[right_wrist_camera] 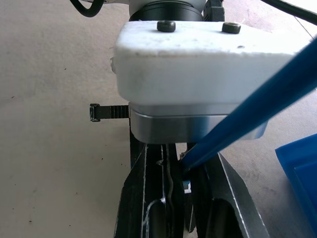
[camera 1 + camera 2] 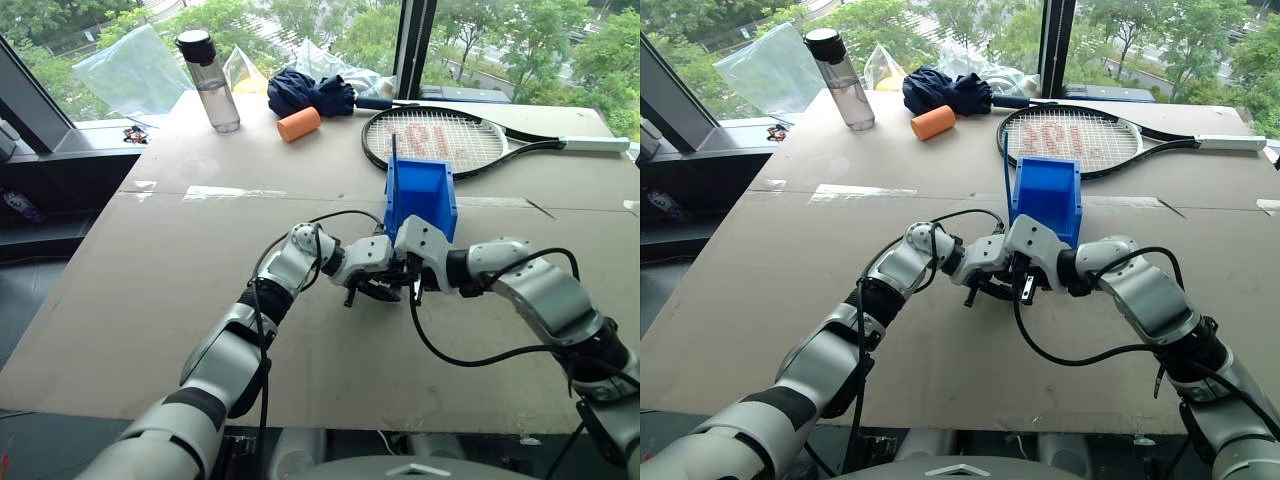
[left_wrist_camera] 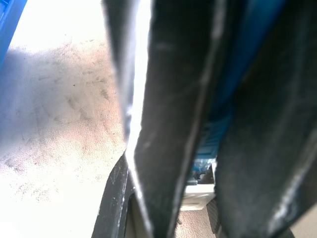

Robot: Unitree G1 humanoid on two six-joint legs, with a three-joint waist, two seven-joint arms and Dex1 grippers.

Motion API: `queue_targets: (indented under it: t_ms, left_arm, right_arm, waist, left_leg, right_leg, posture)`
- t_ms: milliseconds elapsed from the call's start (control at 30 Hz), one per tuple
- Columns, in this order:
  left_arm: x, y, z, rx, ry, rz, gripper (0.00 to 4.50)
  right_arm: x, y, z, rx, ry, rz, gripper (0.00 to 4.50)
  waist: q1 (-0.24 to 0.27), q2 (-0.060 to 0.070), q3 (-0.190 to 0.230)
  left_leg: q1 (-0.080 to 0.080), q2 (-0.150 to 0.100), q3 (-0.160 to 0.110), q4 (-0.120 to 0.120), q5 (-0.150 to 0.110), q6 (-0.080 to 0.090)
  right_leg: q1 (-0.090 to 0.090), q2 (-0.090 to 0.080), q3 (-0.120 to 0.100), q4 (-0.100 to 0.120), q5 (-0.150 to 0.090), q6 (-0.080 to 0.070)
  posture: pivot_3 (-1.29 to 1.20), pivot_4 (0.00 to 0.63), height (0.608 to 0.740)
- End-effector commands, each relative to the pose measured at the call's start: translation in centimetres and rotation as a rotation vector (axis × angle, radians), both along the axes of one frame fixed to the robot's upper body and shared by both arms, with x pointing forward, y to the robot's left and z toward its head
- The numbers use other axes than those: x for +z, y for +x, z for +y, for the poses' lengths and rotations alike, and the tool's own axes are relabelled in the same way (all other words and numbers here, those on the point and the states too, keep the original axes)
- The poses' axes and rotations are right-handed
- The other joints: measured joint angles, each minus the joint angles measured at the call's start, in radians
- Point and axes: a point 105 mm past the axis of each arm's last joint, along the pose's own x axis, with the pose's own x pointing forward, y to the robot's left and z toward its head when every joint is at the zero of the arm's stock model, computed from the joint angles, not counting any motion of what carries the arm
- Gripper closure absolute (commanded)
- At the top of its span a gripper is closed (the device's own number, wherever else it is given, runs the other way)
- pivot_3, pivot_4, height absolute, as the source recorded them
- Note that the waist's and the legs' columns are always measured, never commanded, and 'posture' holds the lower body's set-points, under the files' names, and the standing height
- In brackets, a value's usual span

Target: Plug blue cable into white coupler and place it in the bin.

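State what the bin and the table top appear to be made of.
The bin: probably moulded plastic, bright blue with smooth, faintly shiny walls. The table top: apparently cardboard sheets, matte brown, with a straight seam taped across and scuffed patches.

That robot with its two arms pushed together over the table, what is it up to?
It is trying to join two small parts. The left gripper and right gripper meet nose to nose just in front of the blue bin. The right gripper is shut on the blue cable, which sticks up past the bin. The left one is closed around the white coupler, with the cable's plug right at it. Nothing is in the bin yet, as far as can be seen.
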Motion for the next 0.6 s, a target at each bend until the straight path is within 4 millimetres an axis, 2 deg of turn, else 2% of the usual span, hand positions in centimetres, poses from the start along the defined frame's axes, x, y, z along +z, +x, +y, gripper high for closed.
queue_targets:
  t_ms: [33, 133, 167, 233, 267, 333, 400, 433, 567, 600]
  left_arm:
    - [1.3, -0.6, -1.7, -0.039, -0.061, 0.002, 3.86]
    - [1.3, -0.7, -1.7, -0.037, -0.060, 0.003, 3.86]
    - [1.3, -0.9, -1.6, -0.044, -0.064, 0.018, 3.06]
    - [1.3, -1.1, -1.3, -0.039, -0.070, 0.038, 2.44]
    - [1.5, -1.1, -1.1, -0.028, -0.081, 0.041, 2.28]
    - [2.0, -0.9, -0.5, 0.027, -0.131, 0.045, 1.27]
    - [2.8, -0.9, 1.2, 0.119, -0.192, 0.053, 0.39]
    - [3.0, -1.0, 2.1, 0.163, -0.208, 0.052, 0.15]
    - [4.4, -2.0, 5.0, 0.314, -0.299, 0.062, 0.15]
    - [5.0, -2.3, 5.7, 0.358, -0.325, 0.061, 0.15]
  right_arm:
    - [-3.9, -1.6, 0.4, 0.012, -0.069, 0.136, 4.50]
    - [-3.8, -1.2, 0.6, -0.007, -0.043, 0.129, 4.50]
    - [-3.5, -1.1, 0.6, -0.017, -0.021, 0.126, 4.50]
    - [-2.7, -0.8, 0.6, -0.041, 0.034, 0.114, 4.50]
    - [-2.1, -0.7, 0.5, -0.057, 0.069, 0.101, 4.50]
    - [-0.5, -0.3, 0.1, -0.098, 0.169, 0.055, 4.50]
    - [2.2, -0.3, -1.1, -0.160, 0.303, 0.031, 4.50]
    - [3.3, -0.4, -1.7, -0.187, 0.357, 0.031, 4.50]
    - [6.9, -0.1, -3.9, -0.264, 0.480, 0.019, 4.50]
    - [8.1, 0.6, -4.5, -0.296, 0.511, 0.014, 4.50]
  waist:
    - [0.000, 0.000, 0.000]
    - [-0.001, 0.000, -0.001]
    - [-0.002, 0.000, -0.001]
    - [-0.001, 0.000, -0.001]
    - [-0.002, 0.001, -0.001]
    - [-0.003, 0.001, -0.001]
    - [-0.006, 0.001, -0.001]
    - [-0.006, 0.002, 0.000]
    - [-0.011, 0.003, 0.002]
    - [-0.008, 0.004, 0.003]
  left_leg:
    - [0.000, 0.000, 0.000, 0.000, 0.000, 0.000]
    - [0.000, 0.000, 0.000, 0.000, 0.000, 0.000]
    - [0.000, 0.000, 0.000, 0.000, 0.000, 0.000]
    - [0.000, 0.000, -0.001, 0.000, 0.000, 0.000]
    - [0.000, 0.000, -0.001, 0.000, 0.000, 0.000]
    - [0.000, 0.000, -0.001, 0.000, 0.000, 0.000]
    - [0.000, 0.000, -0.001, 0.000, 0.000, 0.000]
    - [-0.001, 0.001, -0.001, 0.000, 0.000, 0.000]
    - [-0.002, 0.002, -0.002, -0.001, 0.000, 0.000]
    - [-0.002, 0.002, -0.002, -0.001, 0.000, 0.000]
  right_leg:
    - [0.000, 0.000, 0.000, 0.000, 0.000, 0.000]
    - [0.000, 0.000, 0.000, 0.000, 0.000, 0.000]
    - [0.000, 0.000, 0.000, 0.000, 0.000, 0.000]
    - [0.000, 0.000, -0.001, 0.000, 0.000, 0.000]
    - [0.000, 0.000, -0.001, 0.000, 0.000, 0.000]
    - [0.000, 0.000, 0.000, 0.000, 0.000, 0.000]
    - [-0.001, 0.000, 0.000, 0.001, 0.000, 0.000]
    - [-0.002, 0.000, 0.000, 0.002, 0.000, 0.000]
    - [-0.009, 0.000, 0.005, 0.009, 0.000, 0.000]
    - [-0.009, 0.000, 0.005, 0.010, 0.000, 0.000]
  posture:
    - [0.00, 0.150, 0.740]
    - [0.00, 0.150, 0.740]
    - [0.00, 0.150, 0.740]
    - [0.00, 0.150, 0.740]
    - [0.00, 0.150, 0.740]
    - [0.00, 0.150, 0.740]
    - [0.00, 0.150, 0.740]
    - [0.00, 0.150, 0.740]
    - [0.00, 0.150, 0.740]
    - [0.00, 0.150, 0.740]
